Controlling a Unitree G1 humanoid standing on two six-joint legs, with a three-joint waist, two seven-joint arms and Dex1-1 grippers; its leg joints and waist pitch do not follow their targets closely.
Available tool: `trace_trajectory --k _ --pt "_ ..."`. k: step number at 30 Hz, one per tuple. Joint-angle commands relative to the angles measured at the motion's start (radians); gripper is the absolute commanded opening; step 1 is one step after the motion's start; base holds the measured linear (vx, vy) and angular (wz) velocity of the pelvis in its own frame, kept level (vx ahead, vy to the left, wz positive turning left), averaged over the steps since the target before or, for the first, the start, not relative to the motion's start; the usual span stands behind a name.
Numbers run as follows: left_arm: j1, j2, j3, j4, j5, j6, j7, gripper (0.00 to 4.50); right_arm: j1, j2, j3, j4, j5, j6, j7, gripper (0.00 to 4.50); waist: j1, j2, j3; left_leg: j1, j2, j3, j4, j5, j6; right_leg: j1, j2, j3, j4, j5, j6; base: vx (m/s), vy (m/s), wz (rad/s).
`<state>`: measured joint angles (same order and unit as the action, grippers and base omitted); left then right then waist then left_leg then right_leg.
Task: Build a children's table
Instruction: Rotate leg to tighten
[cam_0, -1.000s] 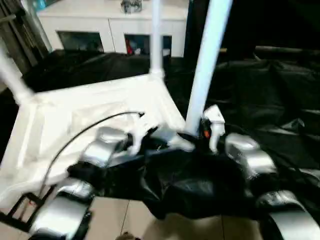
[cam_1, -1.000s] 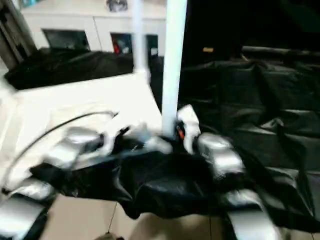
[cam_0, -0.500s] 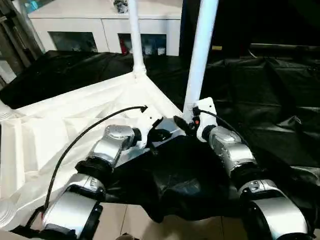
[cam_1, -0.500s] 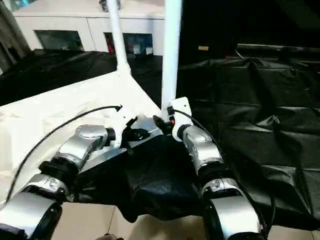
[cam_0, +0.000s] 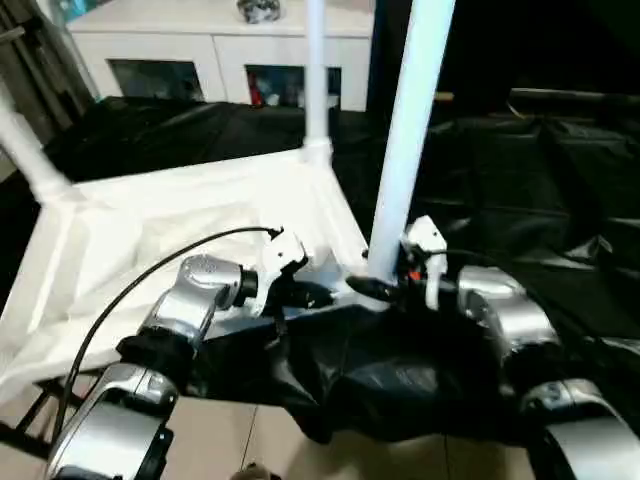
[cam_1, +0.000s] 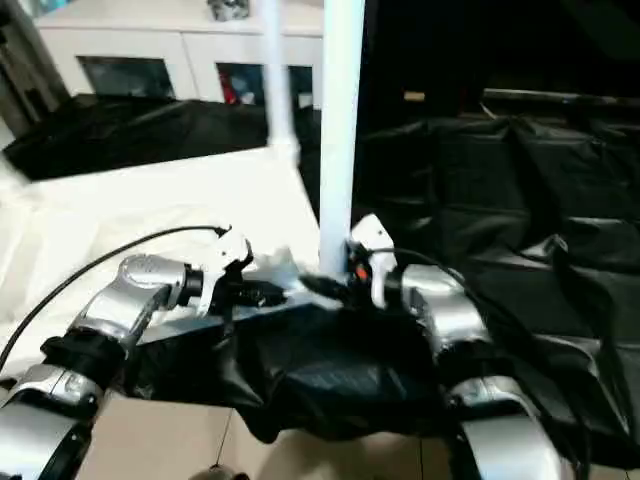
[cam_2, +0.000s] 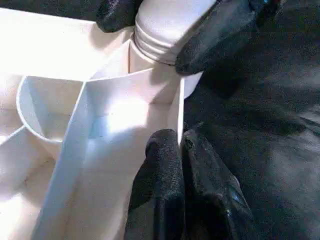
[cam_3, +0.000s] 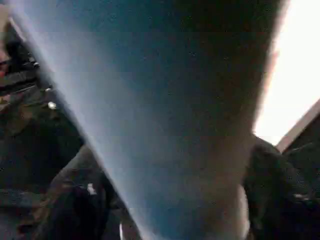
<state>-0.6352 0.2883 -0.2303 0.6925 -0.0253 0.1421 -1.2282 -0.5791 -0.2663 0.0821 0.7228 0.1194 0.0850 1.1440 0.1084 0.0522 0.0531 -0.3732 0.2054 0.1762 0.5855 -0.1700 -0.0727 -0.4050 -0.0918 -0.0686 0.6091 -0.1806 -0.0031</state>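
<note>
The children's table lies upside down, its white ribbed top (cam_0: 150, 230) on the black-draped work table. One white leg (cam_0: 408, 150) stands in the near corner socket, another leg (cam_0: 316, 80) at the far corner and a third (cam_0: 28, 155) at the left. My left gripper (cam_0: 305, 296) is shut on the top's thin rim wall (cam_2: 177, 107) just beside the near socket. My right gripper (cam_0: 372, 288) reaches in from the right, with a black finger (cam_2: 215, 37) on each side of the near leg's base (cam_2: 165, 25), pressed against it.
Crumpled black cloth (cam_0: 520, 200) covers the work table to the right and hangs over its front edge. A white cabinet with glass doors (cam_0: 220, 60) stands behind. Light floor (cam_0: 230, 440) shows below the front edge. A black cable (cam_0: 150, 275) arcs over my left forearm.
The whole picture has shifted only a little, with no clear camera move. Both grippers stay at the same near corner, the left on the rim and the right at the leg's base.
</note>
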Motion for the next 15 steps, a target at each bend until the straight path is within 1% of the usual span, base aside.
trace_trajectory --k 1,2,3,5,8,9,13,14,15 --pt "-0.020 -0.017 0.003 -0.051 -0.032 0.001 0.002 0.00 0.022 0.033 0.090 -0.045 0.024 0.034 0.125 3.07 0.003 -0.014 -0.066 0.010 0.027 -0.003 -0.074 -0.262 0.054 0.050 -0.052 0.039 -0.074 -0.240 -0.241 0.000 0.000 0.00" --pt "-0.019 -0.011 0.001 -0.056 -0.033 0.008 -0.010 0.00 0.027 0.027 0.096 -0.054 0.026 0.041 0.141 2.82 0.005 -0.015 -0.066 0.010 0.027 -0.001 -0.073 -0.252 0.058 0.048 -0.052 0.039 -0.073 -0.220 -0.247 0.000 0.000 0.00" --pt "-0.017 -0.007 -0.001 -0.061 -0.035 0.014 -0.022 0.00 0.030 0.023 0.100 -0.059 0.027 0.044 0.150 2.75 0.007 -0.015 -0.068 0.010 0.026 -0.001 -0.071 -0.241 0.059 0.049 -0.053 0.039 -0.071 -0.207 -0.252 0.000 0.000 0.00" --pt "-0.012 -0.003 -0.001 -0.071 -0.035 0.022 -0.040 0.00 0.036 0.020 0.100 -0.071 0.029 0.054 0.167 2.69 0.008 -0.016 -0.066 0.008 0.026 -0.001 -0.071 -0.229 0.060 0.049 -0.052 0.038 -0.070 -0.197 -0.254 0.000 0.000 0.00" --pt "-0.008 -0.004 -0.001 -0.078 -0.035 0.029 -0.041 0.00 0.041 0.022 0.098 -0.082 0.032 0.064 0.175 2.64 0.009 -0.015 -0.067 0.009 0.026 -0.001 -0.072 -0.232 0.057 0.049 -0.053 0.038 -0.071 -0.203 -0.255 0.000 0.000 0.00" --pt "-0.008 -0.006 0.000 -0.079 -0.035 0.031 -0.036 0.00 0.043 0.024 0.097 -0.086 0.035 0.069 0.173 2.64 0.009 -0.013 -0.066 0.009 0.026 -0.001 -0.072 -0.238 0.055 0.049 -0.054 0.038 -0.071 -0.214 -0.252 0.000 0.000 0.00" --pt "-0.010 -0.020 0.003 -0.075 -0.032 0.035 0.006 0.00 0.053 0.033 0.098 -0.106 0.034 0.085 0.153 2.64 0.010 -0.015 -0.066 0.010 0.025 -0.002 -0.073 -0.240 0.050 0.049 -0.054 0.038 -0.073 -0.230 -0.243 0.000 0.000 0.00" --pt "-0.011 -0.025 0.006 -0.073 -0.030 0.037 0.019 0.00 0.055 0.038 0.096 -0.106 0.033 0.087 0.142 2.64 0.010 -0.012 -0.066 0.009 0.025 -0.001 -0.073 -0.243 0.047 0.048 -0.053 0.038 -0.074 -0.231 -0.241 0.000 0.000 0.00" --pt "-0.013 -0.029 0.009 -0.070 -0.029 0.038 0.029 0.00 0.056 0.043 0.093 -0.105 0.032 0.089 0.131 2.64 0.010 -0.012 -0.066 0.010 0.025 -0.002 -0.073 -0.245 0.045 0.048 -0.053 0.038 -0.074 -0.231 -0.241 0.000 0.000 0.00"
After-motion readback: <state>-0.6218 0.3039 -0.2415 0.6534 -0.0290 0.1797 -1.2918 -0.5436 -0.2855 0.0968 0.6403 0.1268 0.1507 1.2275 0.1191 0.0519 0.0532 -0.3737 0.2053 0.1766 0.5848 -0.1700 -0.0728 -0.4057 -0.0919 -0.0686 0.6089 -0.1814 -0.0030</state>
